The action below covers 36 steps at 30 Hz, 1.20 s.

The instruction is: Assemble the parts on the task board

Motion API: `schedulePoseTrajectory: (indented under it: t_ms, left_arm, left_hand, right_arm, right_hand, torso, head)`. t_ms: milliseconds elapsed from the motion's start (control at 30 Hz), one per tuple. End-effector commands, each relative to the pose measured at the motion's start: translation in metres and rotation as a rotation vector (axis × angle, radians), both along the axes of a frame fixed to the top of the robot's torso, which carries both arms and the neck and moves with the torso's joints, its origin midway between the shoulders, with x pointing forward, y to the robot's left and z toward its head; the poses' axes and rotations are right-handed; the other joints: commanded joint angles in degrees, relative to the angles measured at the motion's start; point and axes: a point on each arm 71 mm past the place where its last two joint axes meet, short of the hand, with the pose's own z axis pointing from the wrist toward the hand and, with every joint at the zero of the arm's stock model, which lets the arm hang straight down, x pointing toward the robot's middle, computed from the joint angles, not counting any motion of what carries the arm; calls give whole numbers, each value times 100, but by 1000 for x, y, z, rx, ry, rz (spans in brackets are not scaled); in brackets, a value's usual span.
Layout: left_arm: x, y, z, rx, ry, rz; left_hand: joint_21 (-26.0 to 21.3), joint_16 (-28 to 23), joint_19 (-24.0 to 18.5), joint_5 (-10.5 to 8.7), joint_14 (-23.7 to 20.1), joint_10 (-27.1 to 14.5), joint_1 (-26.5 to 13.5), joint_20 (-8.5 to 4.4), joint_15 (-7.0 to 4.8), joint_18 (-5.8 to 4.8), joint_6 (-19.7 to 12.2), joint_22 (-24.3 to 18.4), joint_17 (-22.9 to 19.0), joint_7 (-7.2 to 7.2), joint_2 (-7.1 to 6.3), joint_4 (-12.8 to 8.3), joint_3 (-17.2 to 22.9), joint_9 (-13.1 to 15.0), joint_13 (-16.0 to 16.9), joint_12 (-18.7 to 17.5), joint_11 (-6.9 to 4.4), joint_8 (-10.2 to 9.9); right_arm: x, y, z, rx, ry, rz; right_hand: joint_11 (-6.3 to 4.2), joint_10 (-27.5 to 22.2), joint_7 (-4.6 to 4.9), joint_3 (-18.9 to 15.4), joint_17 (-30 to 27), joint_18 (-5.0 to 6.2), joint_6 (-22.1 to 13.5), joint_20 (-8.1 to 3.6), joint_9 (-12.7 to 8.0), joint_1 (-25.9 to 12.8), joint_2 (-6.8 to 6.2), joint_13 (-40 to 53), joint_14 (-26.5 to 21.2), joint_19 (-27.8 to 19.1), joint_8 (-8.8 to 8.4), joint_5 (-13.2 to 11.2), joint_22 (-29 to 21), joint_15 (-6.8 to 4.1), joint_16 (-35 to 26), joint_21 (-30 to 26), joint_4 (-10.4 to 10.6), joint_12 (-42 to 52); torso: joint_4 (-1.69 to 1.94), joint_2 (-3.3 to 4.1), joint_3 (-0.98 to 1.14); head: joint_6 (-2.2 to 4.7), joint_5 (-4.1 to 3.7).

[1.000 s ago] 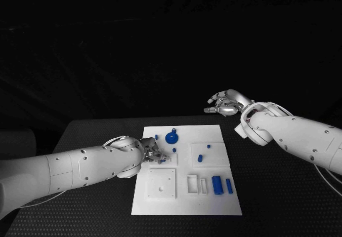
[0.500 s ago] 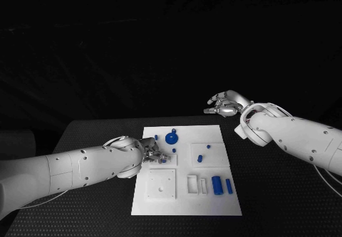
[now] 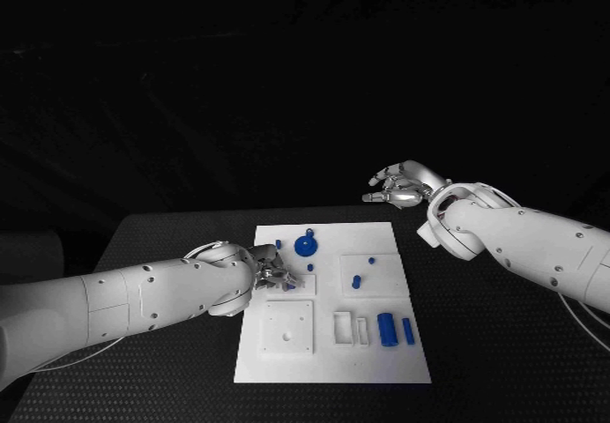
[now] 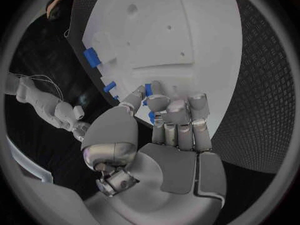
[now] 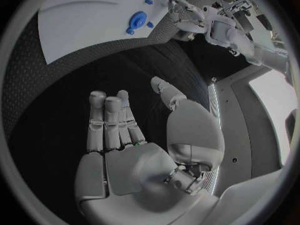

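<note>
One white task board (image 3: 324, 352) lies mid-table, carrying eight blue parts visible from the head view. A small blue part (image 4: 149, 90) at the board's left edge sits pinched in the fingertips (image 4: 156, 101) of the left hand (image 3: 270, 271). The round blue part (image 3: 307, 246) lies just beyond them. The right hand (image 3: 402, 188) hovers off the board's far right corner, fingers loosely apart, holding nothing.

Right hand (image 5: 134, 160), fingers (image 5: 106, 122) apart, above black table (image 5: 94, 80).
</note>
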Motion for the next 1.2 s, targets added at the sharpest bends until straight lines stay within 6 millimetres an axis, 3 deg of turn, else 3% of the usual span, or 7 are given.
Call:
schedulePoseTrajectory:
  t_ms: [33, 300, 467, 767, 900, 1200]
  left_arm:
    - [-2, -2, -3, -2, 31, -19]
    - [-3, -3, -3, -15, 34, -17]
    - [-3, -3, -3, -32, 41, -14]
    - [-4, -4, -3, -69, 55, -3]
    - [-4, -4, -3, -84, 63, 3]
    - [-4, -5, -4, -128, 92, 22]
  left_hand:
    - [-30, 2, -19, 75, -10, -8, 70, -530, 25, -78, 6, 54, -11, 36, 6, -59, 4, -17, -10, 2, 48, -40]
    - [-40, 0, -11, 91, -11, -9, 14, -529, 28, -84, -23, 49, -20, 46, -37, -77, 0, -39, -21, 3, 57, -72]
    - [-53, -3, -10, 186, -21, -4, 41, -532, 78, -87, -199, 50, -35, 117, 30, -161, 86, -127, -38, 6, 122, -256]
    - [-44, -7, -13, 1138, -32, -6, 184, -517, 154, -129, -288, 74, -60, 196, 370, -575, 254, -171, -59, 21, 201, -430]
    - [-36, -1, -10, 1677, -31, -4, 218, -513, 163, -145, -262, 82, -67, 203, 496, -678, 303, -151, -70, 26, 208, -449]
    - [-26, 7, -20, 1891, -30, -4, 247, -512, 160, -156, -184, 90, -72, 185, 546, -686, 316, -102, -80, 31, 194, -419]
  right_arm:
    - [0, 1, -1, -4, 7, 9]
    - [0, 1, -1, -4, 8, 9]
    - [0, 0, -3, -4, 10, 9]
    - [-1, 0, -3, -4, 12, 9]
    - [-1, 0, -4, -4, 13, 9]
    - [0, 0, -6, -5, 16, 8]
  right_hand:
    - [3, -48, 70, -34, -5, 169, 15, 8, 4, -19, 50, -9, -29, -19, 19, 22, 90, -2, 18, -23, 6, 40]
    - [3, -49, 71, -36, -6, 169, 14, 8, 4, -20, 52, -12, -30, -19, 18, 23, 90, -1, 19, -24, 5, 42]
    - [3, -50, 71, -39, -6, 169, 14, 9, 4, -23, 54, -16, -30, -19, 18, 24, 91, -1, 19, -24, 6, 45]
    - [4, -51, 71, -44, -7, 169, 13, 9, 3, -31, 61, -23, -31, -19, 18, 27, 91, -1, 20, -25, 8, 51]
    - [4, -51, 71, -45, -8, 169, 13, 9, 3, -32, 62, -25, -31, -19, 18, 29, 92, -1, 21, -25, 8, 53]
    - [4, -52, 71, -46, -8, 169, 11, 9, 2, -29, 66, -30, -31, -20, 17, 35, 92, -1, 22, -26, 5, 57]
  torso:
    - [-4, -1, -2]
    - [0, 0, -2]
    - [3, 4, -1]
    - [-4, 2, -1]
    - [-3, 2, 0]
    - [-5, -2, 1]
  head:
    - [-12, 4]
    - [-13, 4]
    - [-25, 6]
    - [-29, 6]
    - [-31, 5]
    - [-39, 2]
